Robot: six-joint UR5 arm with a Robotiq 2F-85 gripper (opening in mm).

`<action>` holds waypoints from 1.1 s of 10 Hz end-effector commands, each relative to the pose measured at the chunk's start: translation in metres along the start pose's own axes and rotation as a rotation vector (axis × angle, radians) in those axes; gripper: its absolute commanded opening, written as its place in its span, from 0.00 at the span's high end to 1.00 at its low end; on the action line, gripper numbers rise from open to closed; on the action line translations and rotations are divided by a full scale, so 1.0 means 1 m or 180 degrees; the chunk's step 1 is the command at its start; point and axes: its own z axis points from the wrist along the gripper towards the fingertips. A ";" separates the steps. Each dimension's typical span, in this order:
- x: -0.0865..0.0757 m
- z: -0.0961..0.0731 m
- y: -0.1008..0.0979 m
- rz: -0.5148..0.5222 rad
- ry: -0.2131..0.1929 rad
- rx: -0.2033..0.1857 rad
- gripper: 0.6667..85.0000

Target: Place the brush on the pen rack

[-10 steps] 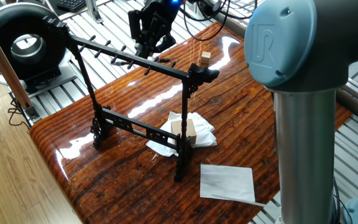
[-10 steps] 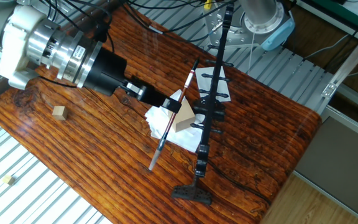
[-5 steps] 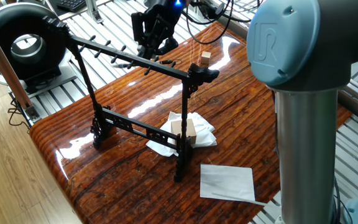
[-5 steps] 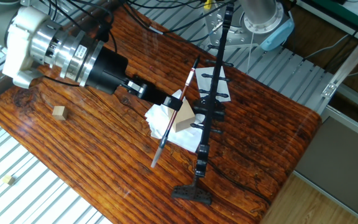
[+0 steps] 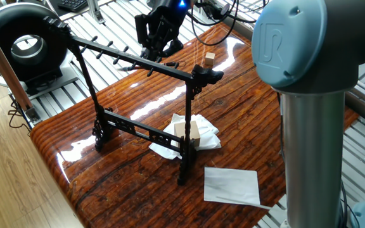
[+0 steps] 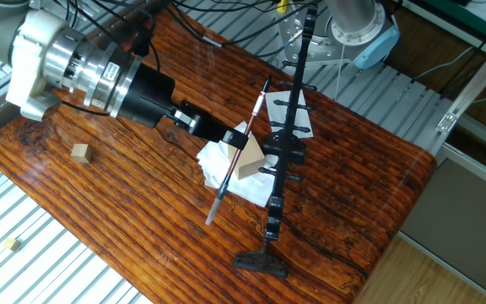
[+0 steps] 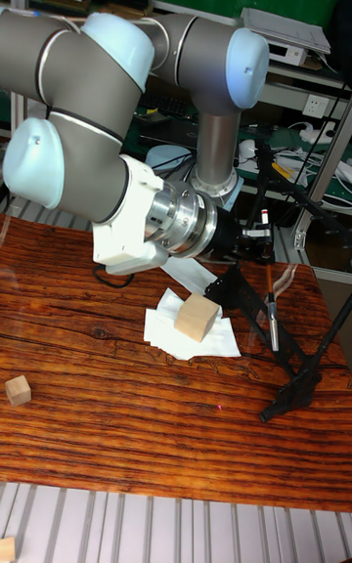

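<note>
The brush (image 6: 224, 176) is a thin dark stick with a red-and-white band near one end. My gripper (image 6: 233, 142) is shut on its middle and holds it level above the table. It runs alongside the peg-lined top bar of the black pen rack (image 6: 287, 127), a short gap away. In the tall fixed view the brush (image 7: 271, 304) looks upright, next to the rack (image 7: 293, 353), with the gripper (image 7: 259, 248) at its upper part. From the other side, the gripper (image 5: 152, 49) sits just behind the rack's top bar (image 5: 135, 61); the brush is hard to make out there.
A wooden block (image 6: 250, 159) rests on crumpled white tissue (image 6: 213, 160) under the brush. A small wooden cube (image 6: 79, 152) lies on the table to the left. A white paper sheet (image 5: 232, 185) lies near the rack's foot. A black round device (image 5: 24, 38) stands off the table.
My gripper and the brush have shifted slightly toward the rack's top bar. The rack and the other objects have not moved.
</note>
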 end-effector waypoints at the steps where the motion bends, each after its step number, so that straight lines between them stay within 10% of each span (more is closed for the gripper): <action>1: -0.007 0.001 -0.005 0.0004 -0.0082 0.0054 0.99; 11: 0.008 -0.002 0.012 0.0160 -0.0037 0.0006 0.99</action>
